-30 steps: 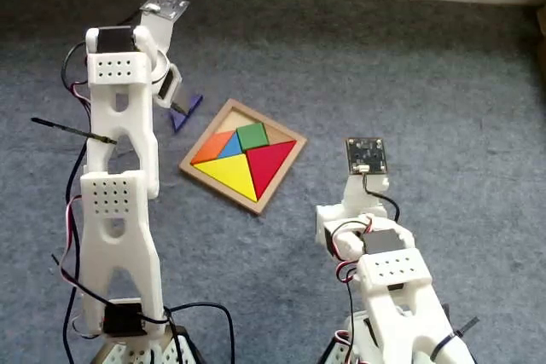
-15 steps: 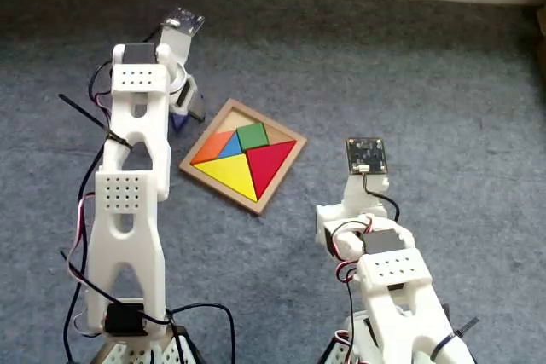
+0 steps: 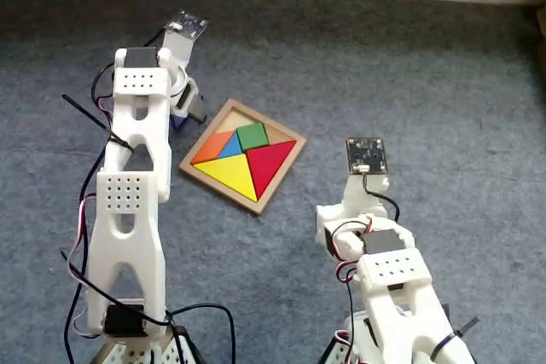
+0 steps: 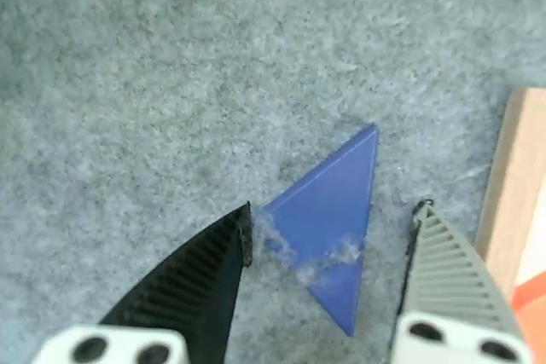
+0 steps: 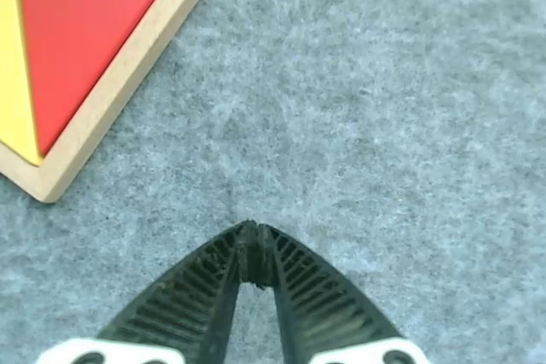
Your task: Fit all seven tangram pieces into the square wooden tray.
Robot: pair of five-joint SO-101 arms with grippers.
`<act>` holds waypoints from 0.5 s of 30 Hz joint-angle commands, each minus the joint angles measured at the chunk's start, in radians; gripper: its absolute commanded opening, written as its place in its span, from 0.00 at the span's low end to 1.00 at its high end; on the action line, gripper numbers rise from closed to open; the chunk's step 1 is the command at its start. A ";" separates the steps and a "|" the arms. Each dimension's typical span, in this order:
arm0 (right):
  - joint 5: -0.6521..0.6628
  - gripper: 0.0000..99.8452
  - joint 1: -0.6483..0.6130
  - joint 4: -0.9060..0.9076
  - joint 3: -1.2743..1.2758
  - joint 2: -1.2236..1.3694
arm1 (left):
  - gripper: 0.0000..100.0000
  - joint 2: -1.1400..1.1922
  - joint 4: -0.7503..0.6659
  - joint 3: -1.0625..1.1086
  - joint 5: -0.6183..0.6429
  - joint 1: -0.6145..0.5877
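Grey carpet [image 3: 409,66] forms the work surface, where a thin blue wooden triangle [image 4: 328,236] lies just beside the square wooden tray [image 4: 505,176], between the open jaws of the left gripper [image 4: 333,209] (right gripper [image 5: 249,249] closed, empty); likely light, stiff and smooth, so pinch its side edges low

- No words, numbers or signs can be read in any view.
- The wooden tray [image 3: 257,205] is plain wood, with no letters on it.
- The coloured pieces [image 3: 269,164] in the tray are plain too, with no print.
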 commanded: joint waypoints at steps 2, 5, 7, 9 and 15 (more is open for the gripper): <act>0.009 0.01 0.012 -0.021 -0.008 -0.018 | 0.24 -0.002 0.000 0.001 -0.032 0.028; 0.009 0.01 0.012 -0.021 -0.008 -0.019 | 0.21 -0.005 0.052 -0.001 -0.035 0.028; 0.009 0.01 0.012 -0.021 -0.008 -0.019 | 0.20 -0.005 0.091 -0.001 -0.072 0.028; 0.009 0.01 0.012 -0.021 -0.008 -0.019 | 0.20 -0.005 0.127 -0.001 -0.121 0.028; 0.009 0.01 0.012 -0.021 -0.008 -0.021 | 0.20 -0.010 0.249 -0.068 -0.140 0.025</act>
